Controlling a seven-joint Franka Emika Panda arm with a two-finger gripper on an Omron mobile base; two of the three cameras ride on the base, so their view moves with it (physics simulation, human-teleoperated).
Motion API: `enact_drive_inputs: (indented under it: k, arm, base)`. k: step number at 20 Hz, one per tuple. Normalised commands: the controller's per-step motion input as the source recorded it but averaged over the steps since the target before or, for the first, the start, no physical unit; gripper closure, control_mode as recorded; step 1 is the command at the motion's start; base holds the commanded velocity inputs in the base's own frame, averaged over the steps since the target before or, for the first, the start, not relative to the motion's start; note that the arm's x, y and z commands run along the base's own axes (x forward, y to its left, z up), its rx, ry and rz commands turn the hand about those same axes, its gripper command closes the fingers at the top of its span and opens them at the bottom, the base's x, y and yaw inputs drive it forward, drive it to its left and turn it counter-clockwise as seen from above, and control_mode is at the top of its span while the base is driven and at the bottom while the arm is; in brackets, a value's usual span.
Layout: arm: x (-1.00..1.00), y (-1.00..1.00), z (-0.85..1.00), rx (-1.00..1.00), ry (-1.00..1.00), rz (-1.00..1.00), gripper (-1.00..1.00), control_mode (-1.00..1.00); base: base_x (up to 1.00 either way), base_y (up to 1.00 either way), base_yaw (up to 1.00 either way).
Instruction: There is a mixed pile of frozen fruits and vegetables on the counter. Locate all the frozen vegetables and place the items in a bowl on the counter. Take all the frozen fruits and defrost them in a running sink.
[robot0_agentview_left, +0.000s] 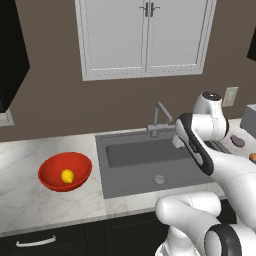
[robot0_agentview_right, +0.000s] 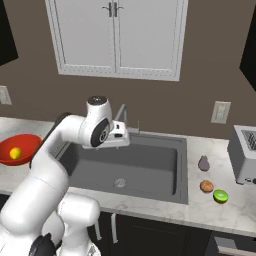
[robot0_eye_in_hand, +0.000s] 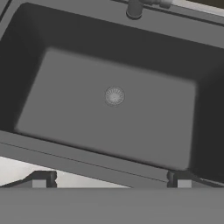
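My gripper (robot0_eye_in_hand: 111, 180) hangs open over the dark grey sink (robot0_eye_in_hand: 78, 113), with nothing between its fingertips (robot0_eye_in_hand: 41, 179); the round drain (robot0_eye_in_hand: 114, 95) lies straight below. The red bowl (robot0_agentview_left: 50, 172) stands on the counter (robot0_agentview_left: 30, 200) left of the sink (robot0_agentview_left: 135, 155) and holds a small yellow piece (robot0_agentview_left: 67, 176). On the counter right of the sink (robot0_agentview_right: 145, 165) lie a purple-grey eggplant-like piece (robot0_agentview_right: 203, 163), an orange-brown round piece (robot0_agentview_right: 206, 186) and a bright green round piece (robot0_agentview_right: 220, 196). The bowl (robot0_agentview_right: 27, 145) and the yellow piece (robot0_agentview_right: 15, 153) also sit at the left in the right base view.
A thin metal faucet (robot0_agentview_left: 160, 117) rises behind the sink; I see no water from it. A grey toaster (robot0_agentview_right: 245, 155) stands at the counter's far right, just beyond the food pieces. Dark cabinets run below the counter, and a wall outlet (robot0_agentview_right: 220, 112) is above it.
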Motion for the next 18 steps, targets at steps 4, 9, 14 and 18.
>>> enact_drive_inputs:
  k: [4,9,14,18]
  arm:
    - [0.28,-0.44,-0.10,0.00,0.00,0.00,-1.00,-1.00]
    - [0.44,-0.49,-0.10,0.00,0.00,0.00,-1.00,-1.00]
    - [0.43,-0.46,-0.10,0.00,0.00,0.00,-1.00,-1.00]
    - [0.33,-0.43,-0.05,0.00,0.00,0.00,-1.00,-1.00]
  base:
    - [0.00,0.00,0.00]
    - [0.00,0.00,0.00]
    - [0.00,0.00,0.00]
    - [0.00,0.00,0.00]
